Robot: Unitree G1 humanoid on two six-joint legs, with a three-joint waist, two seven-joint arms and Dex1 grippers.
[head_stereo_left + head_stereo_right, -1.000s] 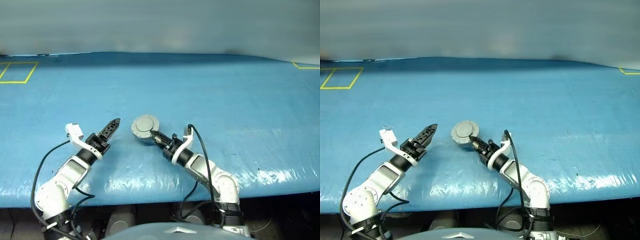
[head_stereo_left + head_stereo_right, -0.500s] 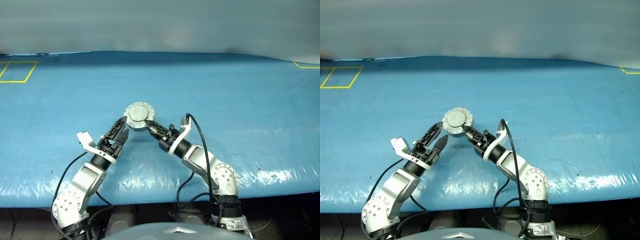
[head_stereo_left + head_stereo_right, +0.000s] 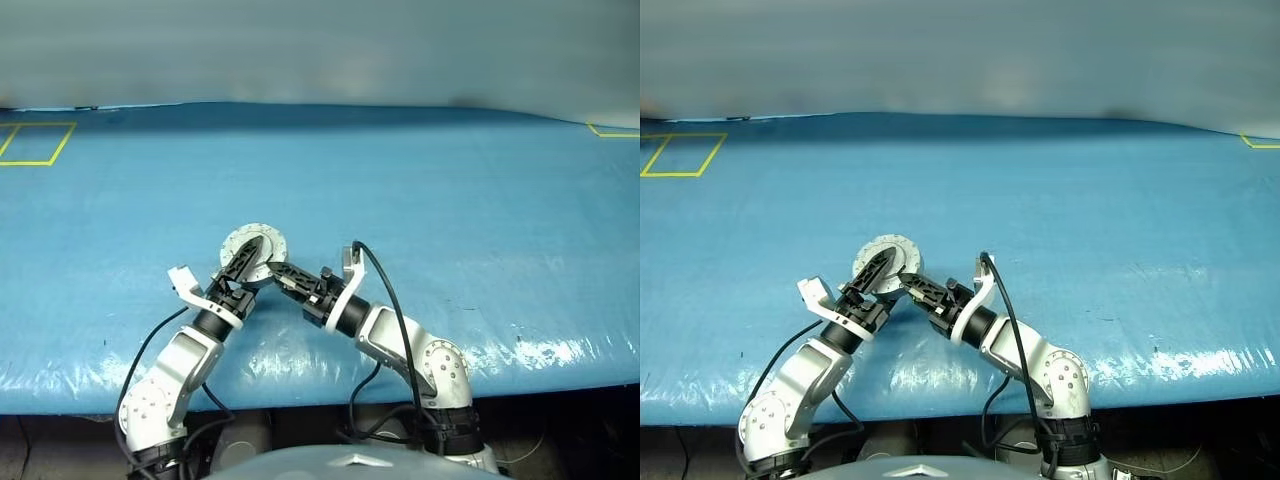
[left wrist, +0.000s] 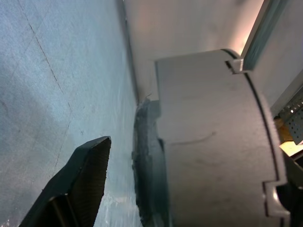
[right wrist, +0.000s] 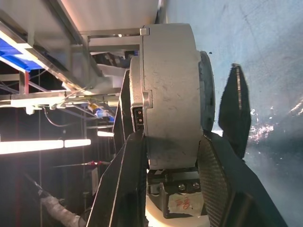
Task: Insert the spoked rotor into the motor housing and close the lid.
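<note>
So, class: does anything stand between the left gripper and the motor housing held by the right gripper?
Nothing visible does. The right gripper clamps the motor housing above the blue table, and the left gripper already straddles it, one of its fingers beside the housing's face.

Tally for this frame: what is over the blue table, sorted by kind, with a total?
Motor housings: 1, the grey motor housing held above the blue table, lid closed.
Grippers: 2, the right gripper shut on the housing, the left gripper with fingers either side of it.
Yellow floor-tape squares: 2.
Total: 5
</note>
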